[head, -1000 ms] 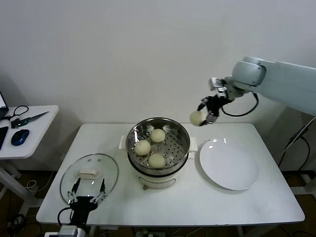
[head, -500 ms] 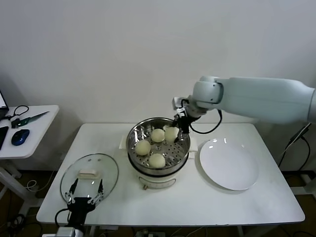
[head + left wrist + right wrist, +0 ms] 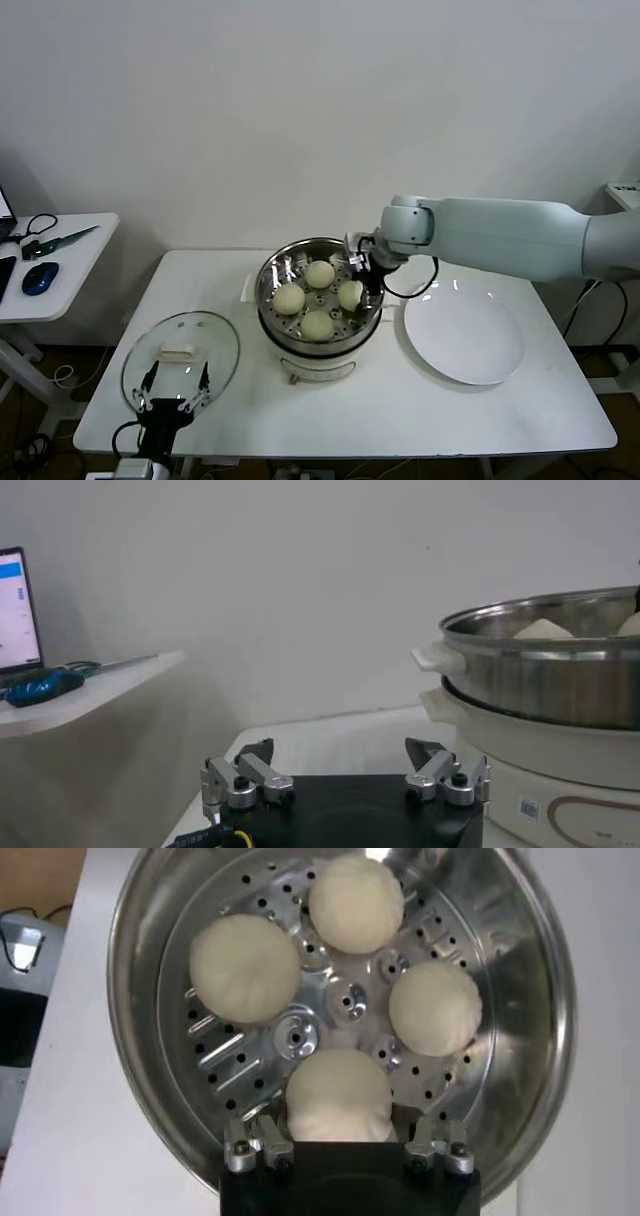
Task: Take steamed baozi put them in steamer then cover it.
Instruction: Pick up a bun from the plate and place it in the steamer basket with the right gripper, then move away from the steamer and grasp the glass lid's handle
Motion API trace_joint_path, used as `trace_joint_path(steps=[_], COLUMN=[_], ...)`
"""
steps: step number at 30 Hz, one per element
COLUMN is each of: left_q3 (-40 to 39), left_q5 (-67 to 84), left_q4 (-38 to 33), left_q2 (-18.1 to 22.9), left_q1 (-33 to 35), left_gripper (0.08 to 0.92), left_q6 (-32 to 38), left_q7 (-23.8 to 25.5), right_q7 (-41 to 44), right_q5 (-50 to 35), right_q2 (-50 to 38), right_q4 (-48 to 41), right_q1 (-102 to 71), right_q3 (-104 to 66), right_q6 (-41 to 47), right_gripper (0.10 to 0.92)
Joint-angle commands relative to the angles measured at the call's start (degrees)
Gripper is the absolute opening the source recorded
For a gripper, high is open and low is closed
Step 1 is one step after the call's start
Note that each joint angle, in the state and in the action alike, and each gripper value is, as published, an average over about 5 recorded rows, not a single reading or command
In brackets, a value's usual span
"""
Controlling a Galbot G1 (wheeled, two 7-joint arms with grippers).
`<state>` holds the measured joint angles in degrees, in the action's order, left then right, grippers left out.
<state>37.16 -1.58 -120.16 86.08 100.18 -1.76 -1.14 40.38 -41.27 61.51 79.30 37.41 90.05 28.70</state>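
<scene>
Steamer point(image 3: 320, 300): directly under the right gripper point(image 3: 362, 290), holding all four steamed baozi point(image 3: 245, 968).
Lid point(image 3: 182, 355): just ahead of the left gripper point(image 3: 345, 775), the nearer arm, jaws apart.
Fourth bun: between the right gripper's spread fingers, seated on the tray.

Four baozi point(image 3: 318, 296) sit in the steamer point(image 3: 320, 338) at worktop centre; lid point(image 3: 180, 364) front-left, plate point(image 3: 463, 331) right.

text: none legible | steamer point(image 3: 560, 780) base: small code label, unreadable
</scene>
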Motion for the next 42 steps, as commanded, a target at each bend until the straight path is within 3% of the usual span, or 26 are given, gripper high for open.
trace_joint_path(steps=[1, 7, 13, 17, 23, 26, 31, 36, 42], left_q3=[0.0, 0.0, 0.0, -0.1, -0.5, -0.4, -0.6, -1.0, -1.2], left_q5=[0.0, 0.0, -0.1, 0.2, 3.6, 3.5, 2.1, 1.6, 1.3], left_q4=[0.1, 0.0, -0.4, -1.3, -3.0, -3.2, -2.4, -1.8, -1.0], left_q2=[0.1, 0.1, 0.1, 0.0, -1.1, -1.6, -2.4, -3.3, -4.6], left_q1=[0.0, -0.2, -0.3, -0.4, -0.7, -2.0, -4.1, -4.8, -4.4], left_gripper=[0.823, 0.823, 0.823, 0.823, 0.823, 0.823, 0.823, 0.823, 0.823], left_q6=[0.0, -0.2, -0.5, -1.0, -4.3, -5.6, -6.0, -5.6, -3.9], left_q7=[0.0, 0.0, 0.1, 0.2, -0.5, -0.3, 0.8, 1.6, 2.2], right_q7=[-1.1, 1.4, 5.7, -4.0, -28.6, -33.9, -35.0, -33.3, -32.9], right_q5=[1.0, -2.4, -10.4, -15.7, -11.5, -7.8, -2.3, 4.0, 8.1], right_q2=[0.8, -0.4, -5.1, -13.5, -27.9, -34.1, -39.5, -34.1, -18.7], right_q4=[-1.2, -1.2, 0.2, 2.5, 4.8, 6.9, 11.0, 13.6, 12.9], right_q1=[-2.9, 1.5, 10.2, 6.6, -20.1, -34.2, -66.3, -100.8, -121.2], right_q3=[-1.2, -3.6, -3.5, -13.3, -47.2, -62.3, -95.6, -128.7, -141.5], right_q6=[0.3, -2.7, -6.1, -3.1, -7.4, -10.6, -14.4, -22.6, -35.9], right_gripper=[0.701, 0.808, 0.822, 0.823, 0.823, 0.823, 0.823, 0.823, 0.823])
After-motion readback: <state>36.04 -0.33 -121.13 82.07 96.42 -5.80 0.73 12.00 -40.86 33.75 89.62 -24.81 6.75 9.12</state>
